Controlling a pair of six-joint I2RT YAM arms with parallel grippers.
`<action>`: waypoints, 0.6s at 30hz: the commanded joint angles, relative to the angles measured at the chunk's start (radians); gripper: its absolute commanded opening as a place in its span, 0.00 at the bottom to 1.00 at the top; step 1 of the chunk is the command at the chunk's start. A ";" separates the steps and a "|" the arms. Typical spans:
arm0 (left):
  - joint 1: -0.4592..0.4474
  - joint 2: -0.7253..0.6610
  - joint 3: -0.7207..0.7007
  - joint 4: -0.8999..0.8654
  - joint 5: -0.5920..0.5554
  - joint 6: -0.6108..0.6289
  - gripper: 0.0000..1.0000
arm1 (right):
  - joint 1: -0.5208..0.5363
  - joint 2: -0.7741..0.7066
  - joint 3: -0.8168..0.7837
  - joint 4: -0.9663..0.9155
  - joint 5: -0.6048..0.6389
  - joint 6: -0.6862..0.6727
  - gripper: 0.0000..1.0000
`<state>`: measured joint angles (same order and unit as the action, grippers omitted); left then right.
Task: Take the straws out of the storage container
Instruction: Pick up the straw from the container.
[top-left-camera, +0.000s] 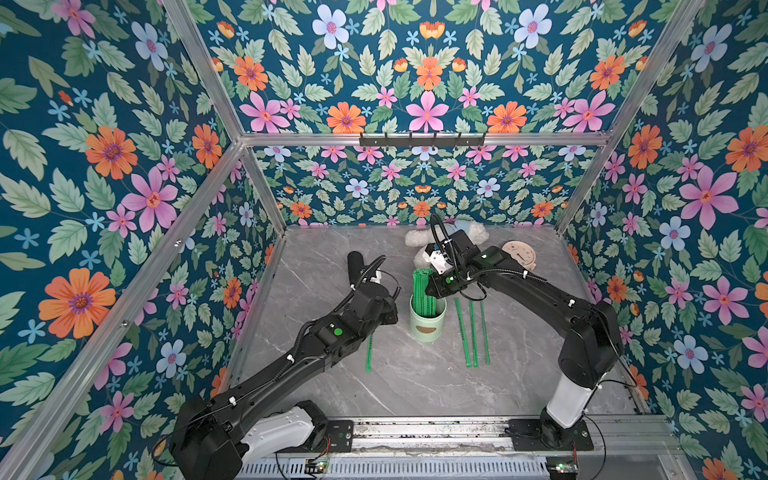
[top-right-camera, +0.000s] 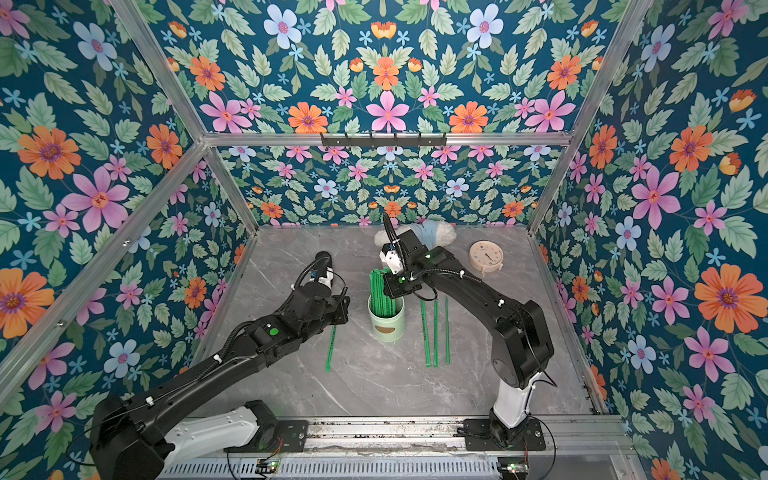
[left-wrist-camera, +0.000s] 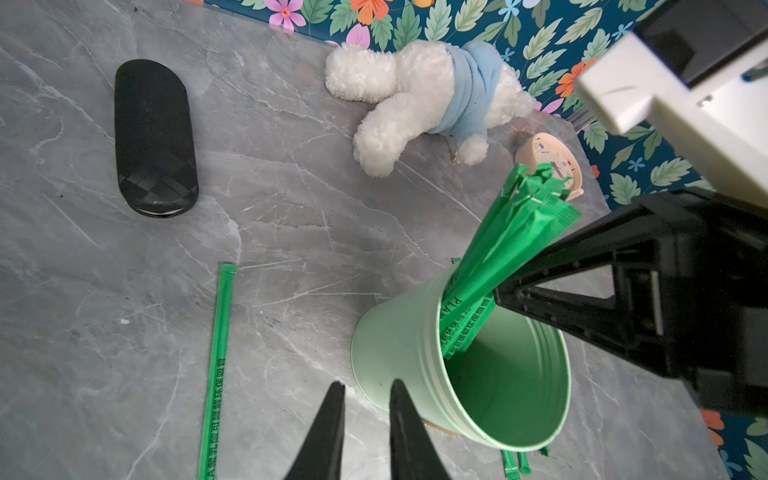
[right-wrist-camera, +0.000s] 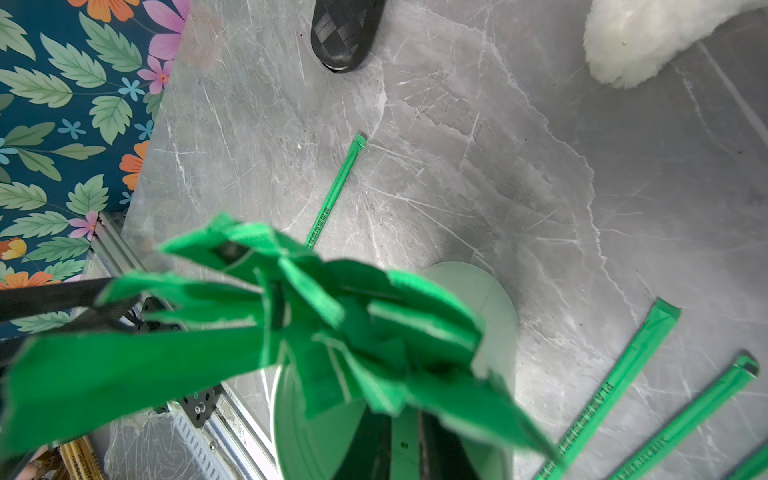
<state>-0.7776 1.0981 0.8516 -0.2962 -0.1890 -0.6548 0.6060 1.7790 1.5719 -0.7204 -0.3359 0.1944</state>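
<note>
Left claw (left-wrist-camera: 368, 384), fingers parted and empty, hovers just beside the one storage container (top-left-camera: 428, 324), standing mid-frame on the table (top-left-camera: 374, 395). Straws (top-left-camera: 423, 286) bunched inside it stand nearly upright, tips up, while four more lie flat, long axes running bottom to top of frame: a single straw (top-left-camera: 369, 353) left of it, a trio of straws (top-left-camera: 473, 332) right. Right claw (right-wrist-camera: 405, 436) sits in the bunch, jaws narrow; gripping or not, I cannot tell.

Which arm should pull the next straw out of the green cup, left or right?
Right, probably. The right gripper is down among the straws standing in the storage container; the left gripper hovers beside it, empty.
</note>
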 joint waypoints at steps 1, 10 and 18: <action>0.009 -0.006 0.007 -0.004 -0.019 0.013 0.23 | 0.001 -0.004 0.002 -0.007 0.009 -0.021 0.10; 0.037 0.000 0.038 -0.017 -0.014 0.046 0.24 | 0.001 -0.059 -0.028 -0.028 0.029 -0.023 0.05; 0.064 0.008 0.062 -0.019 0.000 0.067 0.24 | 0.001 -0.104 -0.036 -0.053 0.051 -0.029 0.05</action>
<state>-0.7197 1.1042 0.9051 -0.3092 -0.1879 -0.6029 0.6056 1.6913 1.5352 -0.7513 -0.3035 0.1802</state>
